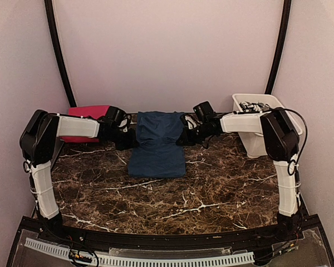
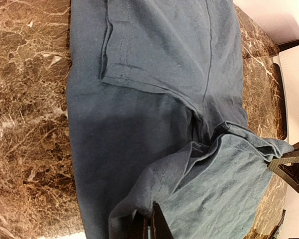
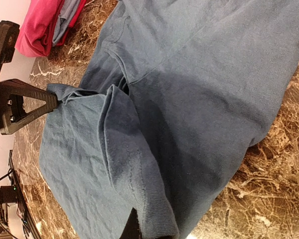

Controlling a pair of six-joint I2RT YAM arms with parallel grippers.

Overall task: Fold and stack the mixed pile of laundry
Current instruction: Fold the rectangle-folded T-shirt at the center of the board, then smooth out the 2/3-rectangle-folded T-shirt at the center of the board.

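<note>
Nearest the lens in the top view, note left arm base (image 1: 46,206) and right arm base (image 1: 288,200) at the near edge of the marble table (image 1: 172,194). Farther back, find the navy garment (image 1: 157,146) lying mid-table, roughly rectangular, its far half rumpled. See left gripper (image 1: 132,136) at its left edge and right gripper (image 1: 183,136) at its right edge, both level with that far half. Record magenta garment (image 1: 88,114) at far left behind the left arm, and white tub (image 1: 257,146) at far right, holding grey-and-white patterned cloth (image 1: 253,105). Left wrist view: find own fingertips at the bottom edge clenched on a fold of navy cloth; see a sleeve with stitched hem lying flat above; note the right gripper at the right edge pinching a bunched corner of the same garment. Right wrist view: find own fingers at the bottom edge closed on a thick stitched edge; see the left gripper at the left edge, its triangular finger clamped on the opposite corner; note the magenta garment at top left with light blue cloth (image 3: 67,15) tucked into its fold, apart from the navy one.
</note>
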